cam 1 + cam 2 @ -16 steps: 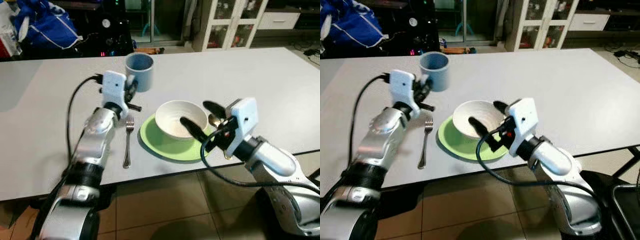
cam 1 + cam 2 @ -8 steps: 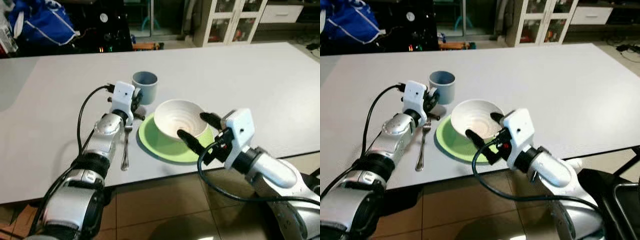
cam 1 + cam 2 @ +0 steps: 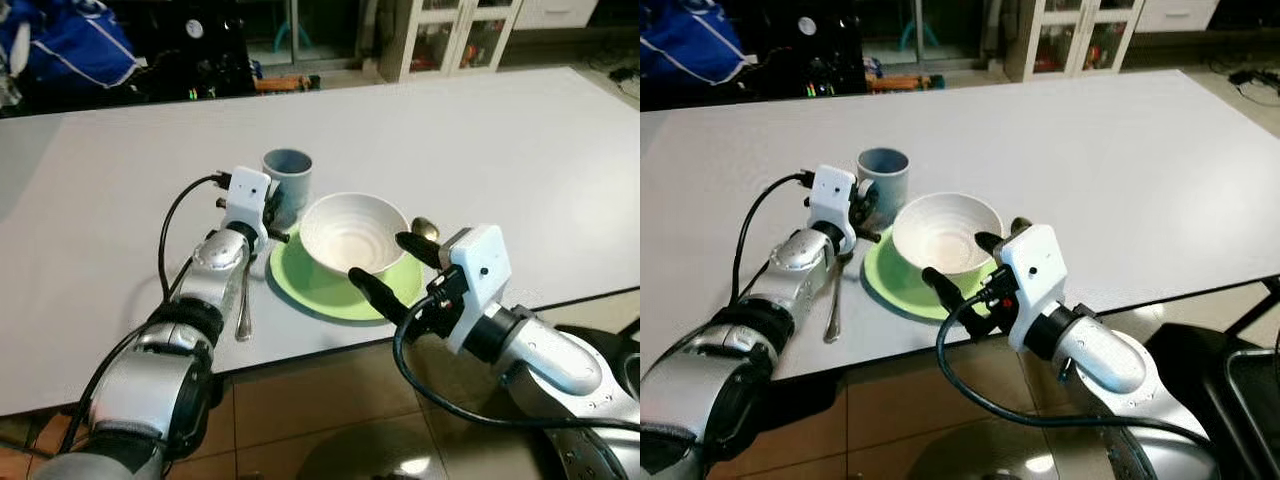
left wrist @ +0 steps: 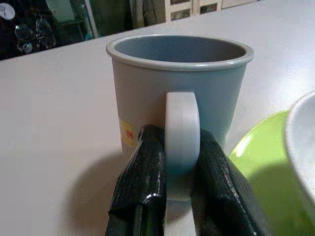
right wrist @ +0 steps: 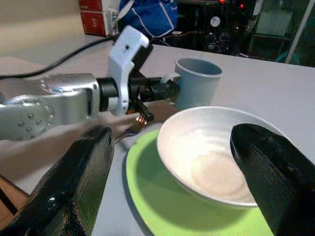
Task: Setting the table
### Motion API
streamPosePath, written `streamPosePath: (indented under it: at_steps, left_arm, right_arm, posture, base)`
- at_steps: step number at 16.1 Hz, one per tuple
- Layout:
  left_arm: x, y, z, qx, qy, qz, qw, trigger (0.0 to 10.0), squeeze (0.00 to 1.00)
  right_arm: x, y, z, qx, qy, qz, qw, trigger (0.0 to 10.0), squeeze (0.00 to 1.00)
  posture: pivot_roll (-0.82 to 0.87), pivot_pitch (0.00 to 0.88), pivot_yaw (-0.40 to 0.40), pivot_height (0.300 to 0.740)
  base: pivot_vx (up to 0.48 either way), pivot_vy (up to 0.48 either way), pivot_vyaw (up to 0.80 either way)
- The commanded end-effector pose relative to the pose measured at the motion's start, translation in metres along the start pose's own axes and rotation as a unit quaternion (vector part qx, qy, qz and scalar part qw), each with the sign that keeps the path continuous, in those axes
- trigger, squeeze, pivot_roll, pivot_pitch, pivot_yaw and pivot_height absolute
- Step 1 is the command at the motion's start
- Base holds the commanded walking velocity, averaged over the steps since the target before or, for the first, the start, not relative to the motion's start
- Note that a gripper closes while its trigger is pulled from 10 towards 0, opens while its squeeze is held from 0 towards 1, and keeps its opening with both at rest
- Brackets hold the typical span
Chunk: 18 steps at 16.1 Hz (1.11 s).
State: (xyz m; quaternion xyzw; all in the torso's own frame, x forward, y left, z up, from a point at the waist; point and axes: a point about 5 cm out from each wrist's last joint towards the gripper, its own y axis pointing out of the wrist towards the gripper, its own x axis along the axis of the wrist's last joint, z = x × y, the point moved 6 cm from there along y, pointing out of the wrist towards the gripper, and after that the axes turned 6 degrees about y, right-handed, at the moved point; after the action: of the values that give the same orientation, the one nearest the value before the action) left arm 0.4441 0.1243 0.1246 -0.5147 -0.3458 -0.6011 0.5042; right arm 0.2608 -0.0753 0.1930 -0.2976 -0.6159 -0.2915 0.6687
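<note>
The blue-grey mug [image 3: 287, 180] stands upright on the white table [image 3: 520, 150], just behind and to the left of the green plate [image 3: 335, 290], and the left gripper [image 4: 179, 182] has its two black fingers pinched onto the mug's pale handle [image 4: 182, 132], one finger on each side. A white bowl [image 3: 352, 232] sits on the green plate, near the table's front edge. A fork [image 3: 243, 300] lies on the table left of the plate, partly under the left arm, and a spoon's bowl [image 3: 424, 229] peeks out to the right of the white bowl, just behind the right gripper. The right gripper [image 3: 385, 268] hovers at the near right side of the plate with its fingers spread wide apart and nothing between them, one finger over the plate's front rim, the other beside the bowl. Beyond the table's far edge are a blue bag [image 3: 70, 50], dark equipment with small lights and a glass-fronted white cabinet [image 3: 460, 30]; tiled floor shows below the table
</note>
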Motion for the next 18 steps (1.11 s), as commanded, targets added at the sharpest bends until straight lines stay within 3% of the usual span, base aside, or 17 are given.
streamPosePath:
  at_steps: [1, 8, 15, 16, 17, 18]
  left_arm:
    - [0.011, 0.003, 0.006, 0.009, 0.011, -0.012, 1.000, 10.0, 0.00]
    - [0.014, 0.003, 0.018, 0.023, 0.030, -0.008, 0.999, 10.0, 0.00]
    - [0.014, 0.006, -0.001, -0.014, 0.000, -0.009, 1.000, 10.0, 0.00]
    - [0.010, 0.006, -0.004, -0.019, 0.003, 0.000, 1.000, 10.0, 0.23]
    - [0.004, 0.005, -0.004, -0.019, 0.018, 0.012, 1.000, 10.0, 1.00]
    - [0.002, 0.004, -0.003, -0.016, 0.022, 0.015, 1.000, 10.0, 1.00]
  right_arm:
    - [0.006, -0.001, 0.000, -0.010, -0.002, -0.007, 1.000, 10.0, 0.00]
    - [0.022, -0.007, -0.005, -0.049, 0.004, -0.027, 0.998, 10.0, 0.00]
    - [0.023, -0.009, -0.002, -0.056, 0.004, -0.016, 0.998, 10.0, 0.00]
    - [0.022, -0.008, -0.003, -0.056, 0.003, -0.015, 0.998, 10.0, 0.00]
    - [0.022, -0.007, -0.003, -0.057, 0.004, -0.015, 0.998, 10.0, 0.00]
    - [0.022, -0.007, -0.003, -0.058, 0.004, -0.015, 0.998, 10.0, 0.00]
  posture:
    - [-0.17, 0.135, 0.037, 0.740]
    - [-0.19, 0.231, 0.017, 0.740]
    - [-0.20, 0.248, 0.024, 0.740]
    - [-0.20, 0.241, 0.028, 0.740]
    - [-0.20, 0.240, 0.031, 0.740]
    - [-0.20, 0.238, 0.030, 0.740]
  base:
    - [0.000, 0.000, 0.00]
    - [0.000, 0.000, 0.00]
    - [0.000, 0.000, 0.00]
    - [0.000, 0.000, 0.00]
    - [0.000, 0.000, 0.00]
    - [0.000, 0.000, 0.00]
